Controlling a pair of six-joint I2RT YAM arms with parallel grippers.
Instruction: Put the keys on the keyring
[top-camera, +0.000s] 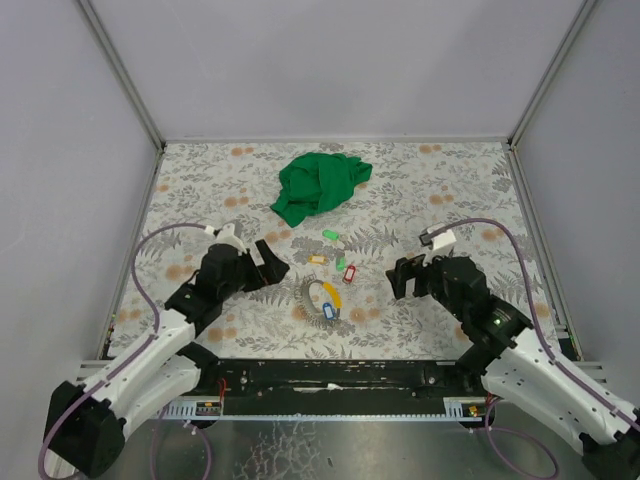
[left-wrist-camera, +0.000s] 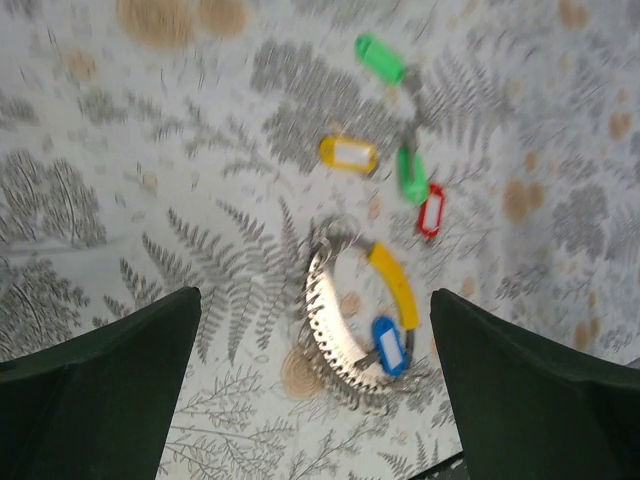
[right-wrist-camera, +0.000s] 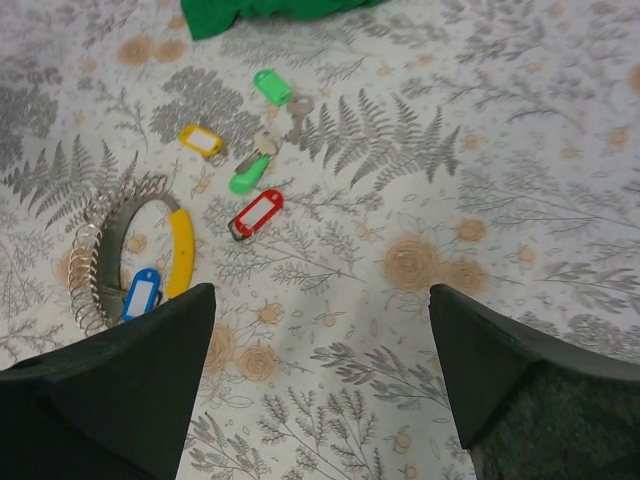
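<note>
The keyring (top-camera: 320, 298) is a silvery loop with a toothed edge and a yellow sleeve, lying on the floral table. It also shows in the left wrist view (left-wrist-camera: 335, 325) and the right wrist view (right-wrist-camera: 98, 250). A blue-tagged key (left-wrist-camera: 389, 345) lies against it; I cannot tell if it is threaded. Loose keys lie beyond it: a yellow tag (left-wrist-camera: 347, 154), two green tags (left-wrist-camera: 380, 58) (left-wrist-camera: 410, 175) and a red tag (left-wrist-camera: 431, 210). My left gripper (left-wrist-camera: 315, 385) is open and empty, left of the ring. My right gripper (right-wrist-camera: 320, 380) is open and empty, right of the keys.
A crumpled green cloth (top-camera: 318, 185) lies behind the keys towards the back of the table. Grey walls with metal posts close the table at the back and on both sides. A black rail (top-camera: 330, 375) runs along the near edge.
</note>
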